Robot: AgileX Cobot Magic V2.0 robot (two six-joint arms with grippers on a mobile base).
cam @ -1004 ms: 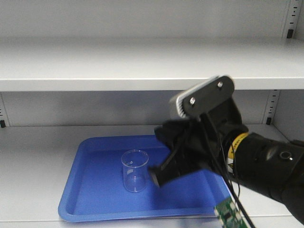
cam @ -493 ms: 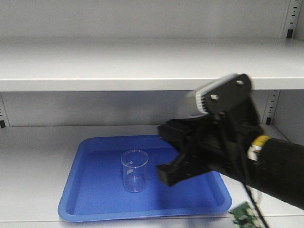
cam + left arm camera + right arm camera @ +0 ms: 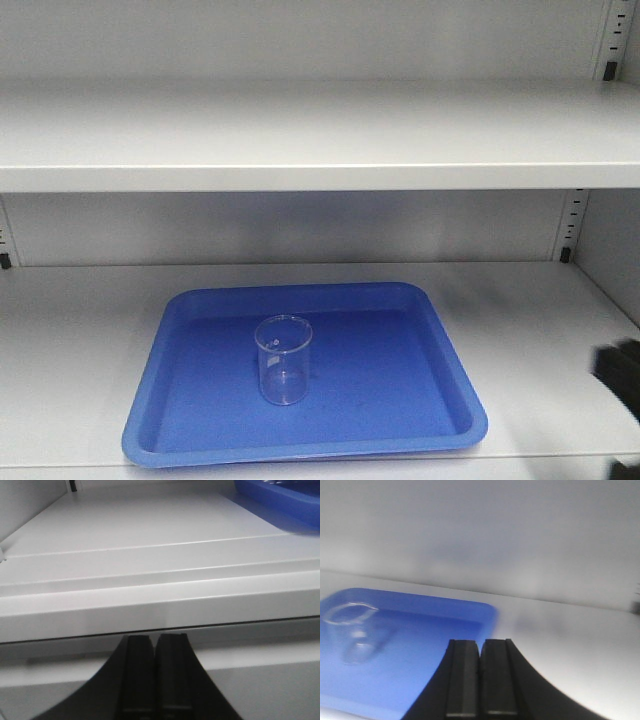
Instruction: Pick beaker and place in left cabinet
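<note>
The clear glass beaker [image 3: 284,358] stands upright on a blue tray [image 3: 420,400] on the lower shelf of the light grey cabinet [image 3: 300,140]. It shows blurred at the left of the right wrist view [image 3: 352,632]. My right gripper [image 3: 480,642] is shut and empty, back from the tray's right part; only a dark bit of that arm [image 3: 620,370] shows at the front view's right edge. My left gripper [image 3: 156,639] is shut and empty, just below the shelf's front lip, left of the tray's corner [image 3: 280,497].
The upper shelf [image 3: 300,165] overhangs the tray. Slotted uprights [image 3: 572,225] stand at the back corners. The shelf's front edge [image 3: 160,612] runs across right in front of my left gripper.
My right arm has pulled back to the right, out of the front view, away from the beaker. The beaker stays standing on the tray.
</note>
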